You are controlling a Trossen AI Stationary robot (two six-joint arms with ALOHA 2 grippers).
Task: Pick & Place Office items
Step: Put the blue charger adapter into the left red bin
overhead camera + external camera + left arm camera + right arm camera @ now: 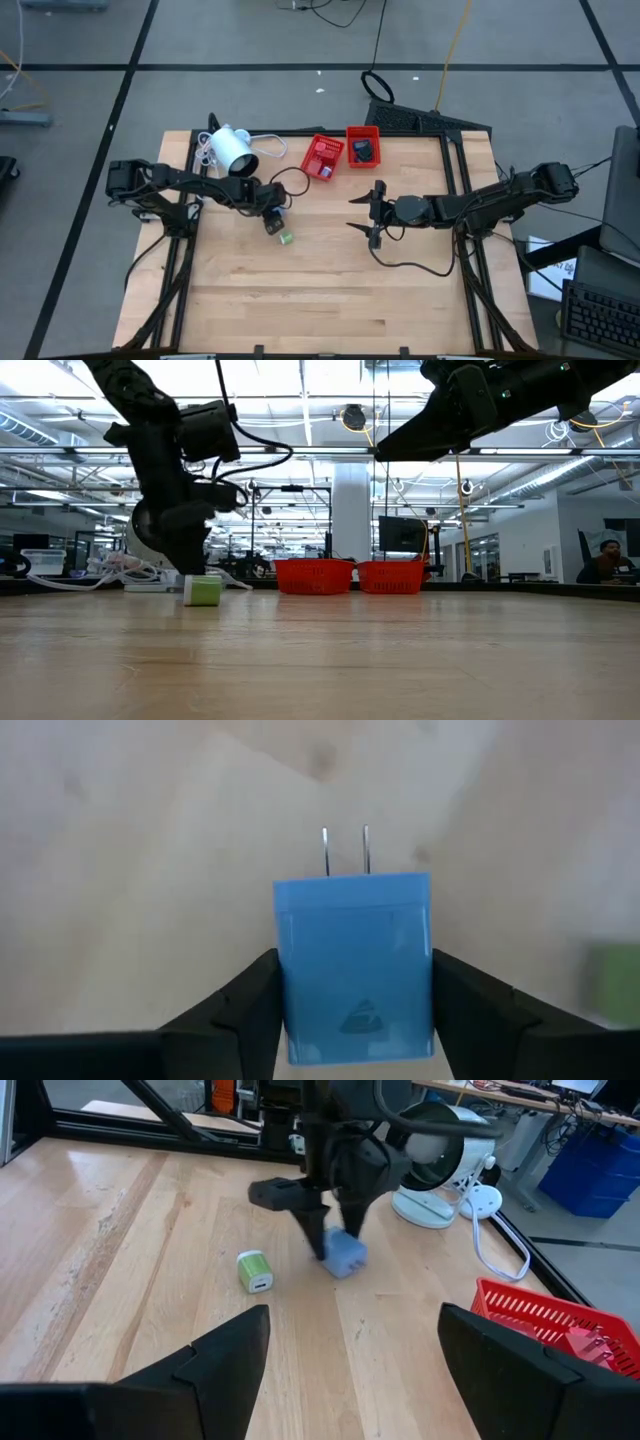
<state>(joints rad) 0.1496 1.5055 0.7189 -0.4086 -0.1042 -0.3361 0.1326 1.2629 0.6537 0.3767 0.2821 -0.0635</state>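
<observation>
A blue plug-in block (355, 960) with two metal prongs (345, 852) sits between the fingers of my left gripper (335, 1240), at the table's left middle (272, 222). Beside it, a small green and white block (254, 1271) lies on its side on the wood (286, 238). My right gripper (372, 213) hangs open above the table's middle with nothing between its fingers (350, 1370). It points toward the left arm. My left gripper pinches the blue block's two flat sides (290, 990) between its two fingers (250, 1005), at the end away from the prongs. The fingers come steeply from above and lie along the block. The block sits low at the table (345, 1255); whether it is lifted clear I cannot tell.
Two red trays (322, 155) (362, 145) stand at the table's far middle with small pieces in them. A white cylindrical device (232, 150) with a cable stands at the far left, behind the left arm. Bare wood stretches across the near half (330, 300).
</observation>
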